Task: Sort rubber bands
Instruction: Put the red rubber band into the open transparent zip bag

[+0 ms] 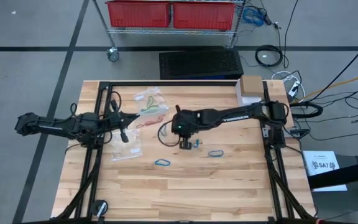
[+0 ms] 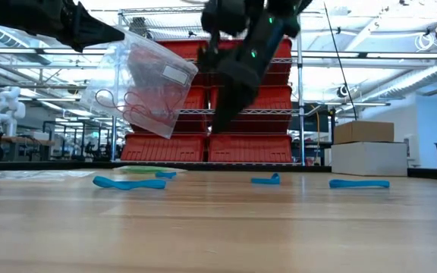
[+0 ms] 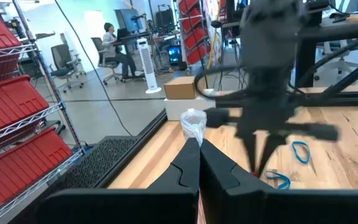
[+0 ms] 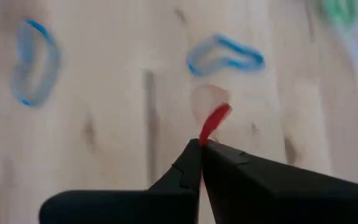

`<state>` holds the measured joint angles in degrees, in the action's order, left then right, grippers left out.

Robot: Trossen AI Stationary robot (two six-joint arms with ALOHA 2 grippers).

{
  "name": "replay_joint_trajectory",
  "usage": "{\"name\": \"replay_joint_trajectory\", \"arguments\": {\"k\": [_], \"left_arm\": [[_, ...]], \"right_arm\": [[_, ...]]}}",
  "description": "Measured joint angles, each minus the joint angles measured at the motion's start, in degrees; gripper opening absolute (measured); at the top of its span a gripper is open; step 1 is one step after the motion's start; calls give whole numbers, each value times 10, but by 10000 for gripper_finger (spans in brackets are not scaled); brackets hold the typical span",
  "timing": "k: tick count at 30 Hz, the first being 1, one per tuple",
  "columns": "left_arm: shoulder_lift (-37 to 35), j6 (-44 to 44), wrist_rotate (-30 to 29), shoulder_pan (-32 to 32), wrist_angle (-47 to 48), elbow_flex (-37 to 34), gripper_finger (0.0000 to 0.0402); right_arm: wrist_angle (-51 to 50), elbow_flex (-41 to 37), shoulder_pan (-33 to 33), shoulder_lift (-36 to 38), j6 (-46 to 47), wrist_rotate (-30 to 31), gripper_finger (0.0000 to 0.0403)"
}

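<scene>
My left gripper [image 1: 125, 136] is at the table's left, shut on a clear plastic bag [image 2: 143, 83] that has red rubber bands inside. Near the table's middle, my right gripper [image 1: 185, 144] is raised off the wood and shut on one red rubber band [image 4: 215, 121]. Blue rubber bands [image 1: 161, 163] [image 1: 215, 153] lie flat on the table near it. In the right wrist view two of them show as blue loops [image 4: 225, 55] [image 4: 35, 62]. The bag's red bands [image 1: 151, 121] hang between the two arms. My left gripper pinches the bag's bunched edge [image 3: 193, 124] between its two fingers, which reach in level from the table's left. The bag hangs tilted below and beside the fingers, clear of the table. My right gripper pinches one end of the red band [image 4: 207, 135] at its fingertips, coming slanting down from above. The rest of the band sticks out past the tips, clear of the table.
A second clear bag with green bands [image 1: 149, 101] lies at the table's far side. A cardboard box [image 1: 252, 89] stands at the far right corner. A wire cart with red bins [image 1: 173, 14] stands beyond the table.
</scene>
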<state>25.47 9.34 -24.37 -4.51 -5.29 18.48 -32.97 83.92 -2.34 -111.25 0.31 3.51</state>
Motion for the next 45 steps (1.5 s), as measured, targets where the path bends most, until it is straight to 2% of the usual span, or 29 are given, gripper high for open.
{"name": "replay_joint_trajectory", "arguments": {"k": [2,6,12,18,35,45], "left_arm": [[0,0,0,0,0,0,0],[0,0,0,0,1,0,0],[0,0,0,0,3,0,0],[0,-1,0,0,2,0,0],[0,-13,16,0,-3,0,0],[6,-14,22,0,-3,0,0]], "right_arm": [[1,22,14,6,-9,9,0],[8,93,41,15,-46,70,0],[14,195,52,14,-101,128,0],[10,258,37,14,-159,142,0],[21,265,8,-23,-180,140,0],[33,265,-6,-29,-175,91,0]]}}
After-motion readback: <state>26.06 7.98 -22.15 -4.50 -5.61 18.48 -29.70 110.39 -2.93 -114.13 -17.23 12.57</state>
